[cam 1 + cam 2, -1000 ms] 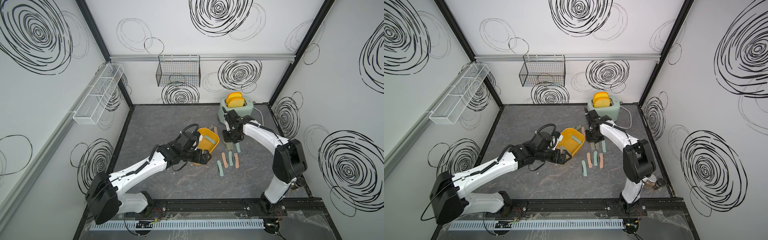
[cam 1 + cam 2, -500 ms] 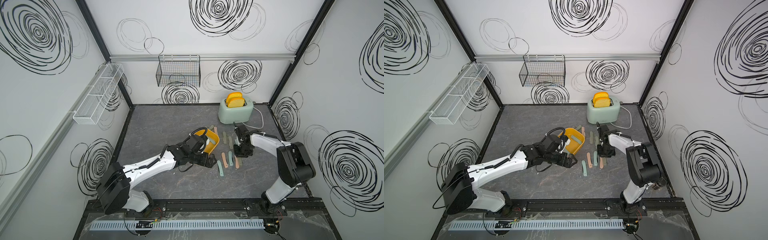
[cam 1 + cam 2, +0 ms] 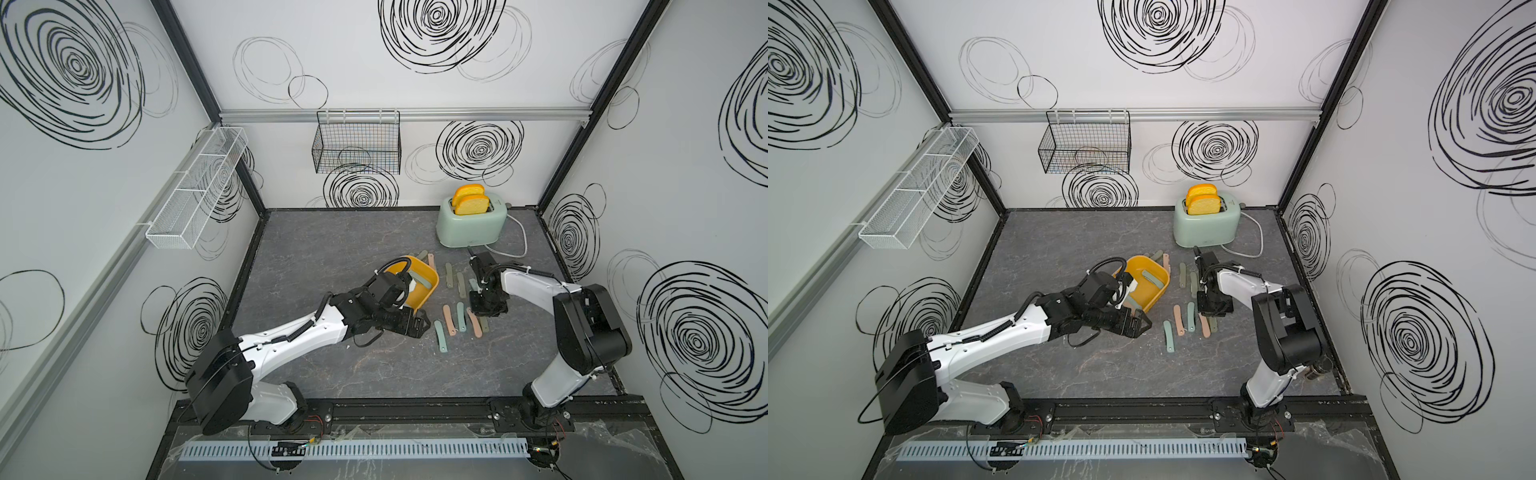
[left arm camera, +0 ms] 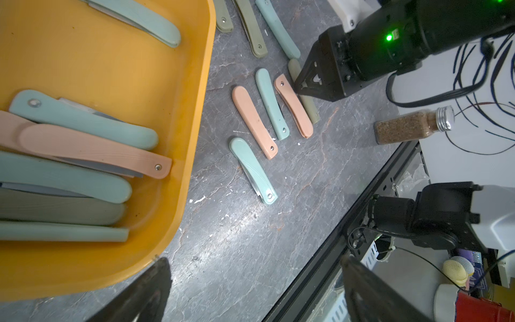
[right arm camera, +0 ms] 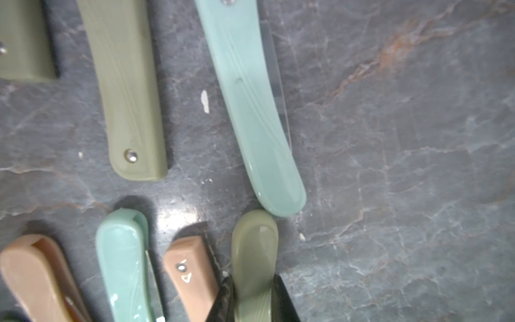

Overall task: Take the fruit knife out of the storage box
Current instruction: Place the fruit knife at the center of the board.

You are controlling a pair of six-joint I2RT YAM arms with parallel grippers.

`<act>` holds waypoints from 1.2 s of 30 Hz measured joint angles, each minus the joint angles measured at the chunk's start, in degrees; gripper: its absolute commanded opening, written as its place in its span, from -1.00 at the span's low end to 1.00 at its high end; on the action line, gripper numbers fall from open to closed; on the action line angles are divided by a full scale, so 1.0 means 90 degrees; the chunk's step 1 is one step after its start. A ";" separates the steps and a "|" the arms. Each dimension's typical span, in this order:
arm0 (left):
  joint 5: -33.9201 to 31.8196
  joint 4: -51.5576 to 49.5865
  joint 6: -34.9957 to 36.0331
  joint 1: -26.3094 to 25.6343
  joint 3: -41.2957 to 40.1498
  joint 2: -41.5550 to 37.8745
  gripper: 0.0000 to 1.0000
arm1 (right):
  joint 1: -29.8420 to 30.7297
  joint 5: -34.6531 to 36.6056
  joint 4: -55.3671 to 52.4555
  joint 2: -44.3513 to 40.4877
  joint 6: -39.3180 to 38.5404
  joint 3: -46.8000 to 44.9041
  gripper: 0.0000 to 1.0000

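right gripper (image 5: pixel 252 301) has carried an olive fruit knife (image 5: pixel 254 251) from the storage box (image 4: pixel 195 117) down to the table, jaws still pinching it; release next; left gripper (image 4: pixel 250 295) gapes wide, empty

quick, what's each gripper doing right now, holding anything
Left gripper: open, holding nothing, beside the storage box.
Right gripper: shut on the olive-green fruit knife, down at the tabletop.

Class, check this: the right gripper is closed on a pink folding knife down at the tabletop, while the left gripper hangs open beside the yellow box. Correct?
Not quite. The right gripper is closed on an olive-green knife, not a pink one, as the right wrist view shows. The left gripper does hang open beside the yellow box.
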 measured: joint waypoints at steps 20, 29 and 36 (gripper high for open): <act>-0.0279 -0.0260 -0.0022 0.0503 -0.0073 -0.0814 0.96 | 0.0408 0.0022 -0.0476 -0.0379 0.0036 0.1311 -0.05; -0.0296 -0.0690 -0.0012 0.1426 -0.0287 -0.1734 0.96 | 0.1593 0.0109 -0.0556 0.0481 -0.0068 0.2929 0.35; -0.0306 -0.1166 -0.0015 0.1921 -0.0663 -0.2613 0.96 | 0.2494 0.0160 -0.0559 0.1515 -0.0216 0.3740 0.32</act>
